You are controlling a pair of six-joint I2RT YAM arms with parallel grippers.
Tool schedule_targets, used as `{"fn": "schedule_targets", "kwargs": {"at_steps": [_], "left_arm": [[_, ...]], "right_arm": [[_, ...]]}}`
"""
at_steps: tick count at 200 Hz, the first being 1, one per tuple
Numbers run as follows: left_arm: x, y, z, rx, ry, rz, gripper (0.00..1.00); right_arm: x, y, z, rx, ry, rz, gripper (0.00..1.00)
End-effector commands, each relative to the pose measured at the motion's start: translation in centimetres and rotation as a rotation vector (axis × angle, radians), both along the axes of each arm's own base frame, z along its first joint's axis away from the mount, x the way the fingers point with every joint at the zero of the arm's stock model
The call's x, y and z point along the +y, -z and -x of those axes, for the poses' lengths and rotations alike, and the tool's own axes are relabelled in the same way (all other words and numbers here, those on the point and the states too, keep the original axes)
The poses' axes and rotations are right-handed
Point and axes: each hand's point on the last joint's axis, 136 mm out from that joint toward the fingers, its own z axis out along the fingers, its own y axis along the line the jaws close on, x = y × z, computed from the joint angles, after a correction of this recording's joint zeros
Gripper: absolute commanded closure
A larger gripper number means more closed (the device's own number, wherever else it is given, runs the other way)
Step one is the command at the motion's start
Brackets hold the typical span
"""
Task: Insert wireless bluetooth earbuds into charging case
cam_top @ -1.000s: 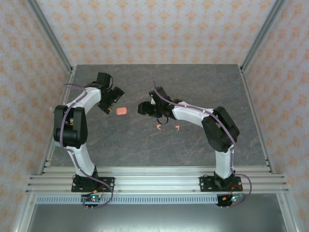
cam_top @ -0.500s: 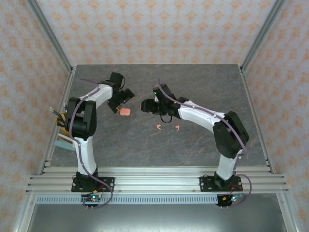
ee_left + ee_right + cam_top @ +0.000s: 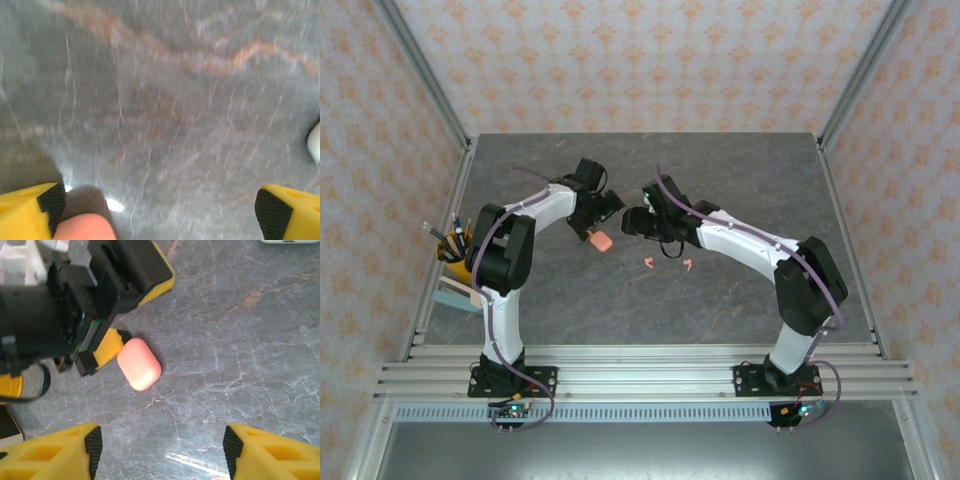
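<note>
Seeing both grippers close together over the middle of the table (image 3: 740,175), facing each other.

Left gripper (image 3: 603,222): fingers at full spread, nothing clamped. We see the pink case (image 3: 139,363) lying flat on the table, just inside one of its yellow fingers (image 3: 106,346), touching or nearly so; we can't tell which. In the left wrist view the case's rounded top shows at the bottom edge, next to that same finger.

Right gripper (image 3: 162,447): fingers apart, bare table between them, holding nothing. It hangs just short of the case.

Case: looks shut from above, so we can't see what's in it.

Earbuds: we see two coral ones, left bud (image 3: 647,263) and right bud (image 3: 687,264), loose on the table near each other, under the right forearm, apart from the case and from both grippers.

White rounded thing (image 3: 315,142) at the edge of the wrist views, cut off; we can't tell what it is.

Cup (image 3: 453,254) at the left table edge, upright, with pens (image 3: 442,233) standing in it.
</note>
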Motion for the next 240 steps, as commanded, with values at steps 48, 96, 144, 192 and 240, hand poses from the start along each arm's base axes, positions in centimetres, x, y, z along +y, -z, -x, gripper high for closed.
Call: {"fn": "schedule_targets", "kwargs": {"at_steps": [48, 96, 144, 192, 240], "left_arm": [[1.9, -6.1, 0.9, -0.089, 0.019, -0.112, 0.00], [4.0, -9.5, 3.6, -0.084, -0.023, -0.155, 0.00], [6.5, -10.1, 5.4, -0.082, -0.097, -0.107, 0.00], [6.9, -9.8, 6.8, -0.071, 0.009, -0.130, 0.00], [8.0, -8.0, 9.0, -0.008, 0.099, -0.210, 0.00]], "right_arm": [[-3.1, -0.2, 1.0, 0.020, 0.072, 0.097, 0.33], [-1.9, -0.2, 1.6, -0.039, -0.225, 0.219, 0.33], [-0.2, 1.7, -0.2, -0.030, -0.392, 0.336, 0.33], [0.7, 2.7, -2.8, 0.018, -0.248, 0.322, 0.34], [0.3, 2.6, -3.2, 0.147, 0.007, 0.217, 0.33]]}}
